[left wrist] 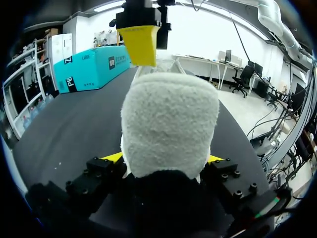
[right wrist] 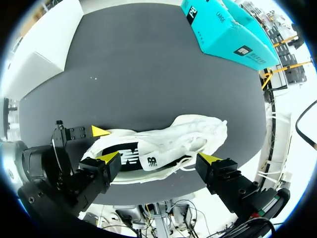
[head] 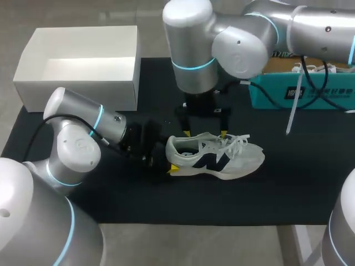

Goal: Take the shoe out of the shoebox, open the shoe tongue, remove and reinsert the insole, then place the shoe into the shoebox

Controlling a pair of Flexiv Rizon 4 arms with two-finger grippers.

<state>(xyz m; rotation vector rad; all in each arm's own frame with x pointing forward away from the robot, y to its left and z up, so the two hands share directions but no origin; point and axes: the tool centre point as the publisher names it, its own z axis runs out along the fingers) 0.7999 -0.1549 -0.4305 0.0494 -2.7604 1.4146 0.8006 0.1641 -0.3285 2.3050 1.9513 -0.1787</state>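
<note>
Black mat (head: 288,183): L gripper (left wrist: 163,158) clamps white mesh sneaker (head: 216,158) at heel to steady it; R gripper (right wrist: 158,157) spread wide just above, prob. to open it up.

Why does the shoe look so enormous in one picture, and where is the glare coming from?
Left wrist view: the heel of the shoe sits in the left hand, right at the camera, so it fills the picture; the background is washed out bright. Right wrist view: glare beyond the black mat. Head view: even light, barely any shadow.
</note>
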